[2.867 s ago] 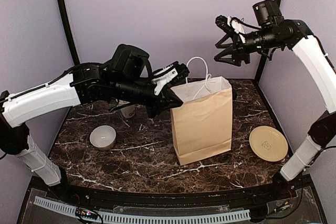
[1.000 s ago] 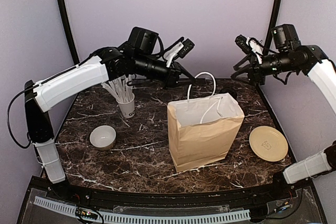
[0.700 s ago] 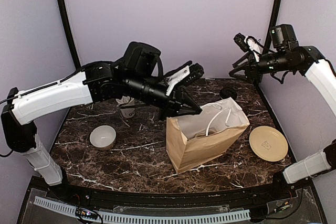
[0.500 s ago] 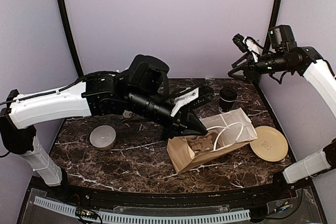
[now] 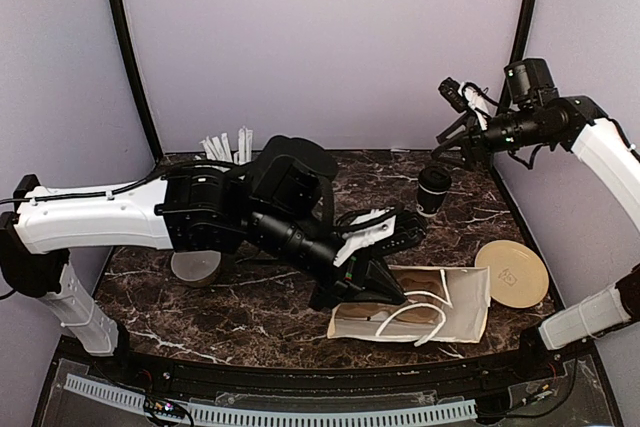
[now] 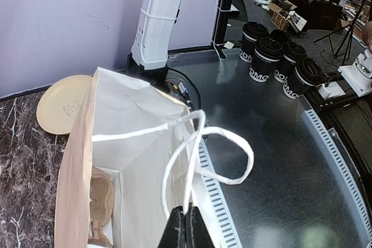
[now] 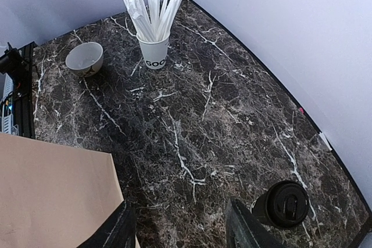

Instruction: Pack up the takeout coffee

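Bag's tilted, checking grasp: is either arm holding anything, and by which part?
Left gripper is shut on the paper bag's white handle loop. Right gripper is open, holding nothing.

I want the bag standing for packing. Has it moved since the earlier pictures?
Yes. Once upright left of the plate, the bag now is held tilted, nearer the front edge, beside the plate, its handle pinched in the left gripper.

From above, the left arm (image 5: 100, 217) covers all but the tips of the white sticks (image 5: 225, 144) and most of the white bowl (image 5: 195, 272). The right wrist view cuts off the brown paper bag (image 7: 52, 196) at its lower left corner; the mark on the plate (image 5: 528, 265) is too small to read.
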Available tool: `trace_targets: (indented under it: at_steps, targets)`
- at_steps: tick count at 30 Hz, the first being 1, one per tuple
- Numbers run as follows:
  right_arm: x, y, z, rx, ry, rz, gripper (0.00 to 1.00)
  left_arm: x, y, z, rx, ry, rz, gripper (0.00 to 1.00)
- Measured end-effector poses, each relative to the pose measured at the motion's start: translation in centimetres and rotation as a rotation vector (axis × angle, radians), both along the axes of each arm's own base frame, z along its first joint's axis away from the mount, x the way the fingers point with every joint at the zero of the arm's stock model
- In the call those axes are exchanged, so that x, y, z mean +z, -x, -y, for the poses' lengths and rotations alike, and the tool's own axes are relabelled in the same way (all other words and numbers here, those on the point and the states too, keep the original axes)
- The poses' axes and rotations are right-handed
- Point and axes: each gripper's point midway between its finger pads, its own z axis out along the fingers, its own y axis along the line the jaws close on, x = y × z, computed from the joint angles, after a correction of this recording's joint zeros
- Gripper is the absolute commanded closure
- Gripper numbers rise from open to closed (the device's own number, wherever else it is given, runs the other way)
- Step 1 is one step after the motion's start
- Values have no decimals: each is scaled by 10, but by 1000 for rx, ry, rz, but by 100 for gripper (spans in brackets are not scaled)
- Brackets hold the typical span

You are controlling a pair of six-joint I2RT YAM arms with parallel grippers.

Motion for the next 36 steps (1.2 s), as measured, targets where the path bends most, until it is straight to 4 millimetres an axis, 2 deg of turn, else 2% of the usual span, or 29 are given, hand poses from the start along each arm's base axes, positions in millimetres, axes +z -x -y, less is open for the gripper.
trace_targets:
  at_steps: [11,13,19,23,30,33,36]
  targets:
    - [-13,23,-8,113,-26,-48,46,8,11,-3,-23,-11,-96,100]
    - [-16,26,-9,129,-33,-60,46,2,14,-6,-21,-25,-122,100]
    - [-19,37,-13,185,-51,-82,45,-33,34,-21,-11,-94,-201,100]
    - [-19,49,-16,248,-73,-97,45,-38,46,-22,-16,-100,-216,100]
    - [-18,67,-18,329,-99,-119,44,-26,44,-16,1,-64,-173,100]
    - [-17,71,-18,335,-100,-124,44,-10,33,-11,41,-30,-118,100]
    - [-16,70,-16,319,-91,-119,44,10,10,-3,112,6,-63,100]
